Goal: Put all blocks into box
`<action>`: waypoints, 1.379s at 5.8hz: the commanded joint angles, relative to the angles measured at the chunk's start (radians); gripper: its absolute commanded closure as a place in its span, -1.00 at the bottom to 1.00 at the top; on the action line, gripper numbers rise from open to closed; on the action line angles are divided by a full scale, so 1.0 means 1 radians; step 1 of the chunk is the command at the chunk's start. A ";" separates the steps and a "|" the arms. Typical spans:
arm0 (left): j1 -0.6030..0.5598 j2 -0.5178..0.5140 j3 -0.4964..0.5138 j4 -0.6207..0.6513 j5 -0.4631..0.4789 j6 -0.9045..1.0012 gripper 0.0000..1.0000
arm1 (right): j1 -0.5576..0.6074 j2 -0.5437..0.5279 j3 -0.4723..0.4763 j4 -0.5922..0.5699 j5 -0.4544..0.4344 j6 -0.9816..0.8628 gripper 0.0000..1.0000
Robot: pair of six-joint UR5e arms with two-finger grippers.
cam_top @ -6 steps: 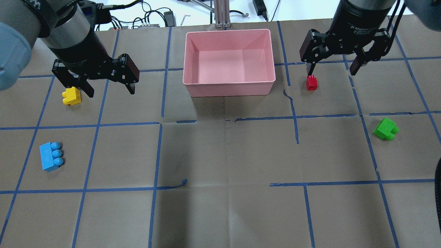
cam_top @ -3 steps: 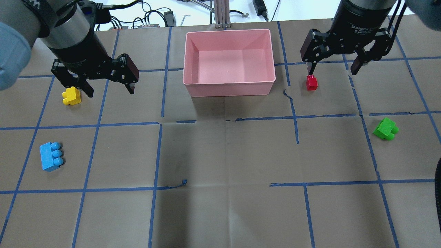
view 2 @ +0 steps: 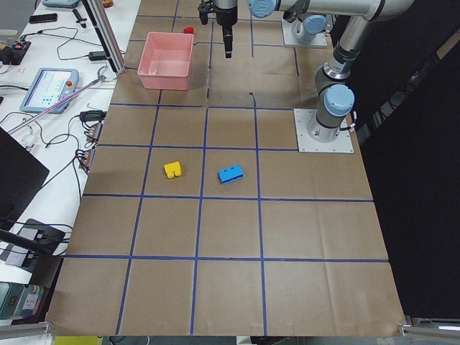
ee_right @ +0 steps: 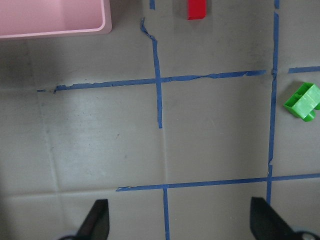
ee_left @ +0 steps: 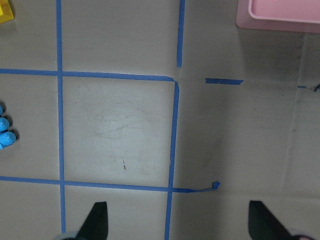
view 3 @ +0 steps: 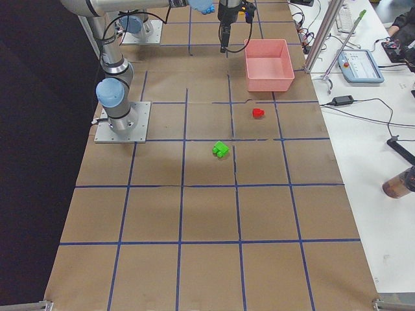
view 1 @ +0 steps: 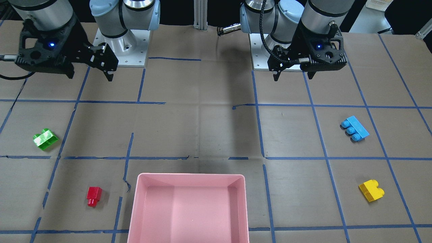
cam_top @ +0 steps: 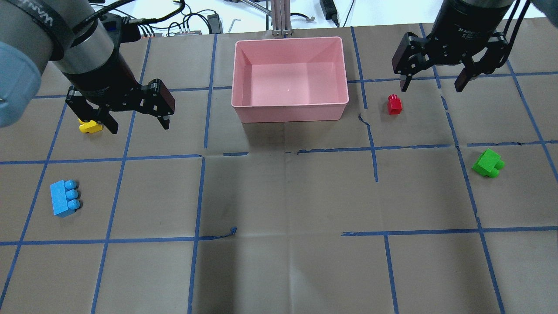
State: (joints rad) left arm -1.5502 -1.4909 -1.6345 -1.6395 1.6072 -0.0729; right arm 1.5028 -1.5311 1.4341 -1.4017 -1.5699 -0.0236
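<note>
Left end effector (cam_top: pixel 139 125) and right end effector (cam_top: pixel 432 88) are open, empty. All blocks (cam_top: pixel 64 199) lie outside the box (cam_top: pixel 290 112)

Overhead and front views face oppositely, sharing the box (cam_top: pixel 290 112).

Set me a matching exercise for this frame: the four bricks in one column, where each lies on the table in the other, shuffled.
1. green brick
2. red brick
3. light-blue brick
4. yellow brick

a. robot's left side, nearer the robot
b. robot's right side, close beside the box
c. robot's left side, farther from the robot
d. robot's right side, well away from the box

Pairs: 1-d, 2-b, 3-a, 4-c
</note>
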 commanded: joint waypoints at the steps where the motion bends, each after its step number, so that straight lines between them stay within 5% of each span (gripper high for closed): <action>1: 0.102 0.061 -0.062 -0.019 0.010 0.010 -0.99 | -0.141 0.003 0.006 -0.008 0.001 -0.294 -1.00; 4: 0.477 0.040 -0.083 -0.065 0.002 0.226 -0.99 | -0.367 0.084 0.003 -0.022 -0.022 -0.915 -1.00; 5: 0.569 0.028 -0.146 -0.036 -0.006 0.226 -0.99 | -0.445 0.126 0.009 -0.157 -0.054 -1.126 -1.00; 7: 0.657 -0.094 -0.259 0.248 0.002 0.232 -0.97 | -0.525 0.193 0.041 -0.227 -0.052 -1.254 -0.99; 8: 0.714 -0.197 -0.272 0.403 0.000 0.245 -0.97 | -0.526 0.195 0.136 -0.314 -0.045 -1.254 -0.99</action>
State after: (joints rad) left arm -0.8861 -1.5975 -1.8840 -1.3819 1.6074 0.1624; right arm 0.9864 -1.3462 1.4984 -1.6509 -1.6199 -1.2677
